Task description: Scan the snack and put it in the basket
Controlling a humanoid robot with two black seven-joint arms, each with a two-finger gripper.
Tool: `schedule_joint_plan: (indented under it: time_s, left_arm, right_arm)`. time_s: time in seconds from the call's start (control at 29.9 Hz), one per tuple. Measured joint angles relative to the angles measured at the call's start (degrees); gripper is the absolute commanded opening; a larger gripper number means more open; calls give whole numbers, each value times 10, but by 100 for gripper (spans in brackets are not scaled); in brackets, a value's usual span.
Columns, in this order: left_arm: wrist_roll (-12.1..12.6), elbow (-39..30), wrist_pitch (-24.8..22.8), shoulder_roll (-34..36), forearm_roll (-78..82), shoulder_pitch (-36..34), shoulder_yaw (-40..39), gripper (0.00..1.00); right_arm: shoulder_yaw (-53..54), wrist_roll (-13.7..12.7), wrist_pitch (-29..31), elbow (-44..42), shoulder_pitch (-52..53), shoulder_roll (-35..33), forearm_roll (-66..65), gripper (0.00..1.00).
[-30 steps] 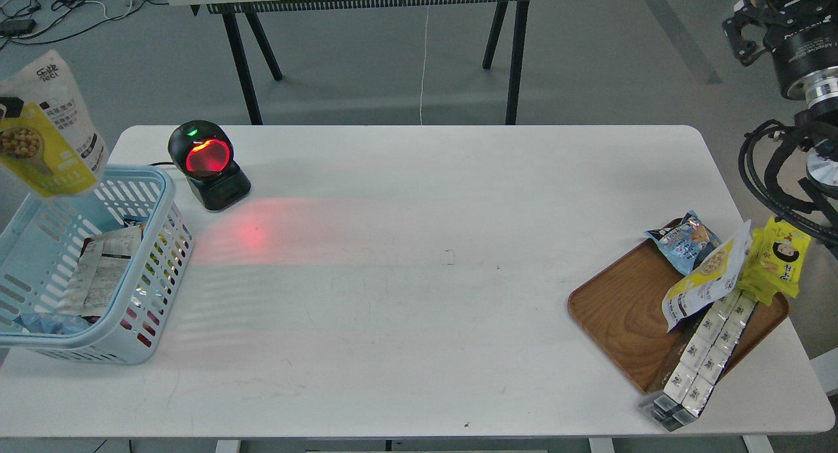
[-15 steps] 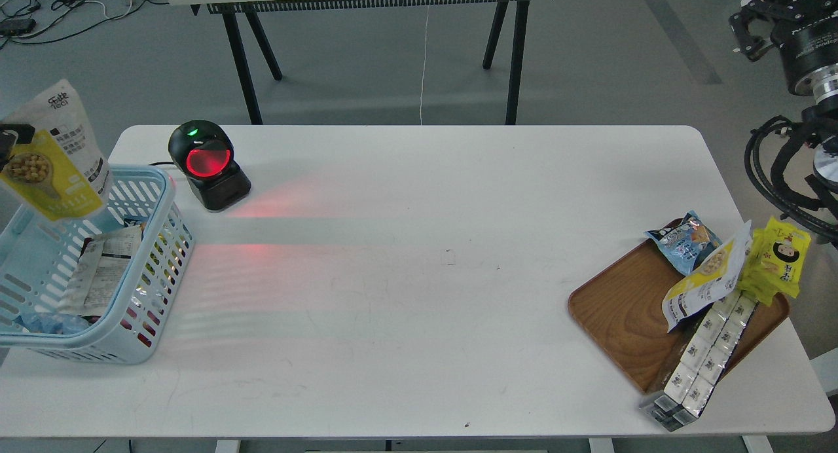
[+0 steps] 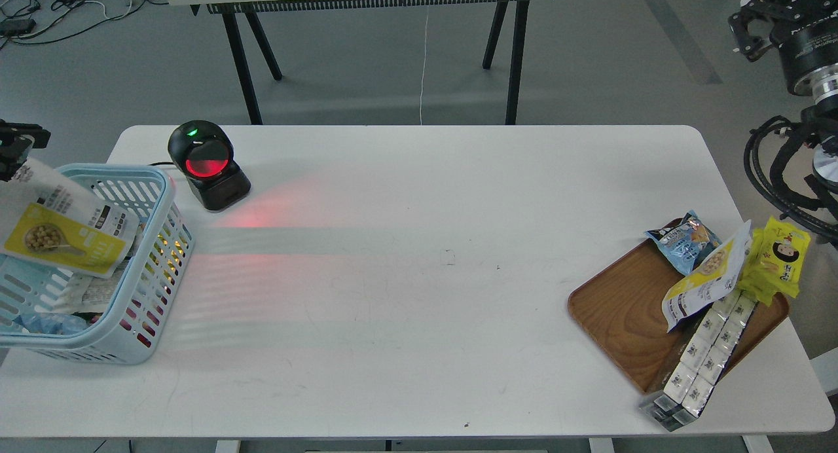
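Fingers of the left gripper (image 3: 16, 148) show only as a dark sliver at the left edge, just above the basket (image 3: 141, 270), so I cannot tell how far apart they stand, nor whether one still touches the snack's upper corner. Half a second ago that gripper held the snack (image 3: 62, 234) hanging upright over the basket; now the pouch lies tilted, nearly flat, across the basket's mouth on top of the packets already inside, which suggests it has been let go or is at the point of release. With the scanner (image 3: 208, 165) glowing red by the basket's back right corner, the task looks all but finished for this pouch. It lies face up: a yellow panel with a picture of round beige nuts, and a white part with black text toward the basket's right wall. The right gripper (image 3: 753, 31) hangs high at the far right with nothing in it, fingers parted, well apart from the wooden tray (image 3: 622, 315) of remaining snacks.
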Motion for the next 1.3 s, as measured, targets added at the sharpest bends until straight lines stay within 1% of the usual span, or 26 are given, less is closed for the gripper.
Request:
schedule_joint_plan:
  time_s: [0.03,0.07,0.1,0.17,0.2,0.3,0.4,0.54,0.67,0.9,1.0,1.1,1.3]
  left_arm:
    - [0,2,0,-1,-6,0,0,66]
    - [0,4,0,-3,-20,0,-2,77]
    - [0,7,0,-6,-43,0,-4,86]
    - [0,22,0,-13,-120,-4,-7,97]
    - [0,33,0,-17,-171,-6,-10,99]
    - [0,60,0,-29,-311,-11,-21,99]
    - [0,73,0,-48,-413,-25,-29,100]
    - [0,95,0,-97,-536,-39,-32,100]
    - [0,136,0,-143,-670,-41,-34,100]
    - [0,268,0,-261,-946,-42,-38,100]
    - [0,312,0,-308,-1038,-42,-47,100]
    - [0,346,0,-342,-1107,-42,-74,100]
    - [24,408,0,-420,-1217,-31,-117,100]
  right_arm:
    - [0,0,0,0,0,0,0,99]
    - [0,0,0,0,0,-1,0,99]
    - [0,0,0,0,0,-1,0,99]
    - [0,0,0,0,0,-1,0,99]
    - [0,0,0,0,0,-1,0,99]
    - [0,0,0,0,0,-2,0,99]
    - [0,0,0,0,1,-3,0,99]
    - [2,0,0,1,1,-4,0,99]
    - [5,0,0,0,13,-5,0,99]
    - [4,-6,-2,-2,29,-5,0,99]
    - [4,-7,0,-1,30,-2,0,99]
    - [6,-8,0,-1,30,1,0,99]
    - [11,-8,-10,0,33,10,1,99]
